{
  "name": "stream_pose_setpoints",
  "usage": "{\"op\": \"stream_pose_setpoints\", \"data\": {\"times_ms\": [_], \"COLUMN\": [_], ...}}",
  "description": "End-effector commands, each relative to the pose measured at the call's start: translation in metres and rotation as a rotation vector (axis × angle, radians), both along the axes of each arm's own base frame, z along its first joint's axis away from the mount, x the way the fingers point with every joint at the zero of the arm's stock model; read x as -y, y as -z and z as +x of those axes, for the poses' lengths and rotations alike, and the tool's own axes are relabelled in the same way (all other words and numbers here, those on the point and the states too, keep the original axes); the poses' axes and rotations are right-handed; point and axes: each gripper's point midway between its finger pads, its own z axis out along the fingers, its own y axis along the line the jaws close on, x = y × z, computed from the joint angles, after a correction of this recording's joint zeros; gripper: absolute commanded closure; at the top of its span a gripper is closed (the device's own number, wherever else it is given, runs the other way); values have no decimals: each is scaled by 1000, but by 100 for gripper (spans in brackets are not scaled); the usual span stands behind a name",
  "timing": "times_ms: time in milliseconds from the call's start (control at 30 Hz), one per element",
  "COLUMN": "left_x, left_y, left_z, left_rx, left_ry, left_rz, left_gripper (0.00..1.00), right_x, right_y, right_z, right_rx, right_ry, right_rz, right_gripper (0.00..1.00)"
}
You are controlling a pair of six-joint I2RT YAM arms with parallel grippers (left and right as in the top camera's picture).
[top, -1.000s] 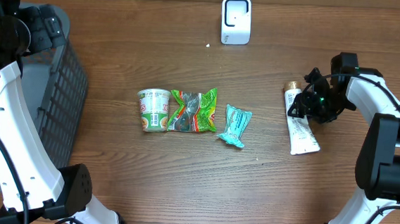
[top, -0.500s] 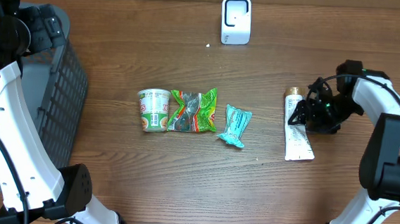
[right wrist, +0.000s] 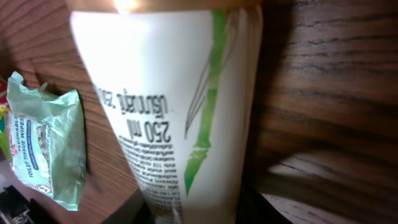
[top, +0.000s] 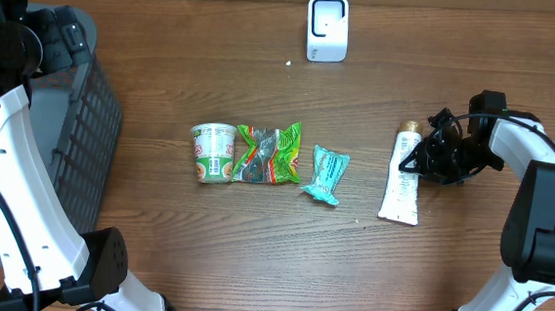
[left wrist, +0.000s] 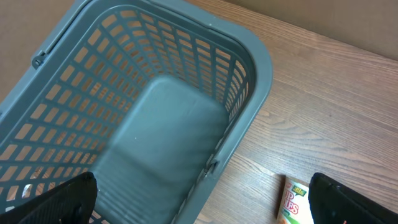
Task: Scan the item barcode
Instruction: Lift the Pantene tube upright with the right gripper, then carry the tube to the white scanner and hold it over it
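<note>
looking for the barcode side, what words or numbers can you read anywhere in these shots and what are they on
"250 ml": on the white tube, printed upside down in the right wrist view.
"TOILET TISSUE WIPES": apparently, on the teal packet; small, so not certain.
Fine print below "250 ml" on the tube: too blurred to read.
Cup and green wrapper: print too small to read from overhead.
No barcode shows in any view.

Cup [top: 213, 152], packet [top: 269, 154], wipes [top: 325, 175], tube [top: 402, 176], left to right

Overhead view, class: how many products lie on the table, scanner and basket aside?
4: noodle cup, green packet and teal wipes pack in a central row; white tube farther right.
</note>
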Motion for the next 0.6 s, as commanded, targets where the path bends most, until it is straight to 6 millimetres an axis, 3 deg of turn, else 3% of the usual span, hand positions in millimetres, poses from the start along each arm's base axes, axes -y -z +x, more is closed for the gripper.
{"op": "stream_pose_setpoints", "data": {"times_ms": [0,100,333,467,567], "left_x": [0,0,0,0,0], "left_y": [1,1,1,1,1], "left_z": [1,1,1,1,1], "left_rx": [-6,-6,-6,-6,-6], "left_ry": [12,12,12,12,12], "left_rz": [8,7,7,7,7], "left_gripper": [0,0,0,0,0], "right_x": [-7,-12,-23,-36,-52], "right_y": [3,-27,-137,-177,-195], "right_z": [-1,18,54,61,67], "right_rx": [-24,15,246,384,494], "right_ry": [1,2,-71,-126,-176], "right_rz": [49,93,-3,-133,-236], "right_gripper": [73,82,87,93,95]}}
